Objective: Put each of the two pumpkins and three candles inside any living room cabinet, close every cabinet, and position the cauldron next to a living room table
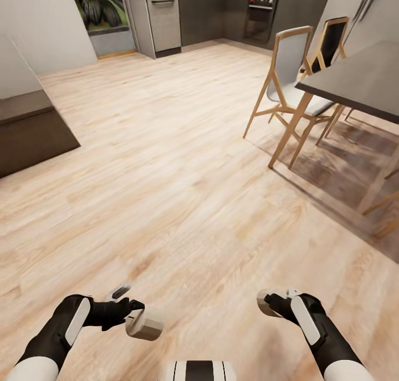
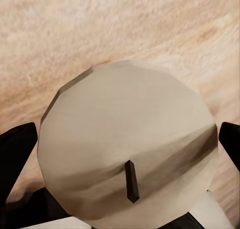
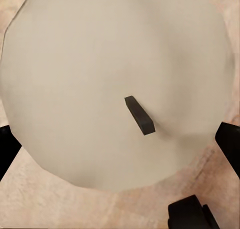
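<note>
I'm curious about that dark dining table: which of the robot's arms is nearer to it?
Right. The right end effector sits on the side of the dark rectangular dining table; the left end effector is farther across the floor.

Beige candles over pale, streaky wood-grain floor (image 1: pixel 166 164).
Left candle (image 2: pixel 127 144) and right candle (image 3: pixel 117 84) are matte beige with black wicks; the dining table (image 1: pixel 360 81) is dark brown, chairs (image 1: pixel 288 76) tan-framed with grey seats.

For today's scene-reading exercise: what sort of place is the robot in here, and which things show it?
Most likely an open-plan home kitchen and dining area. Along the far wall stand dark kitchen cupboards with a built-in oven; nearer, a dark dining table with wooden chairs stands on the pale wood floor.
</note>
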Controlling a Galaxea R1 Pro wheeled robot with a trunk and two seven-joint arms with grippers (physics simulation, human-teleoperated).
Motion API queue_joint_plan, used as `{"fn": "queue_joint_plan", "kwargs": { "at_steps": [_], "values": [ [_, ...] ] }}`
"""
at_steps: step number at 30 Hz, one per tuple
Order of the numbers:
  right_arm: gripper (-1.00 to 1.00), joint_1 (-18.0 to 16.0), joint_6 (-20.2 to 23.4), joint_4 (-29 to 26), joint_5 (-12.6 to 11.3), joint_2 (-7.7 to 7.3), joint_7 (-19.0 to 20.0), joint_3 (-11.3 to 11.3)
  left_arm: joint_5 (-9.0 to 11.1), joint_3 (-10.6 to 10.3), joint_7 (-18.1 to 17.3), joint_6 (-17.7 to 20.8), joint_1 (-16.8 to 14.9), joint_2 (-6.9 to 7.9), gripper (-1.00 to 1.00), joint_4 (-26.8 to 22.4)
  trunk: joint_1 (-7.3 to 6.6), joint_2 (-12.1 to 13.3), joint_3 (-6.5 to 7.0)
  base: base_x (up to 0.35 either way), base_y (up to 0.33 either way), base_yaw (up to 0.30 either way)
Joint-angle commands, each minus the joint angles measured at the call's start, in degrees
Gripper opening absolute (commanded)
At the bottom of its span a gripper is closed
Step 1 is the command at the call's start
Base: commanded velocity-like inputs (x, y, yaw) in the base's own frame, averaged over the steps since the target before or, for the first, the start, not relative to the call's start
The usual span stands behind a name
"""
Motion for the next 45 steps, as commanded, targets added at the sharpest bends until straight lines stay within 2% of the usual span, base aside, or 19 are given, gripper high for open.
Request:
{"fn": "queue_joint_plan", "kwargs": {
  "at_steps": [1, 5, 10, 45],
  "values": [
    [-1.0, 0.0, 0.01, 0.0, 0.02, 0.01, -0.06, 0.0, 0.06, -0.01, -0.01, 0.01, 0.0, 0.0, -1.0, 0.0, 0.0, 0.0, 0.0, 0.0, 0.0, 0.286],
    [-1.0, 0.0, 0.1, 0.0, 0.09, 1.12, -0.07, 0.0, 0.08, 0.0, -0.01, 0.01, 0.0, 0.0, -1.0, 0.0, 0.0, 0.0, 0.0, 0.0, 0.0, 0.286],
    [-1.0, 0.0, 0.13, 0.0, 0.11, 1.55, -0.09, 0.0, 0.04, 0.03, 0.11, 0.01, 0.0, 0.0, -1.0, 0.0, 0.0, 0.0, 0.0, 0.0, 0.0, 0.286],
    [-1.0, 0.0, 0.18, 0.0, 0.2, 1.74, -0.18, 0.05, 0.2, 0.14, 0.25, -0.07, 0.0, 0.0, -1.0, 0.0, 0.0, 0.0, 0.0, 0.0, 0.0, 0.286]
  ]
}}
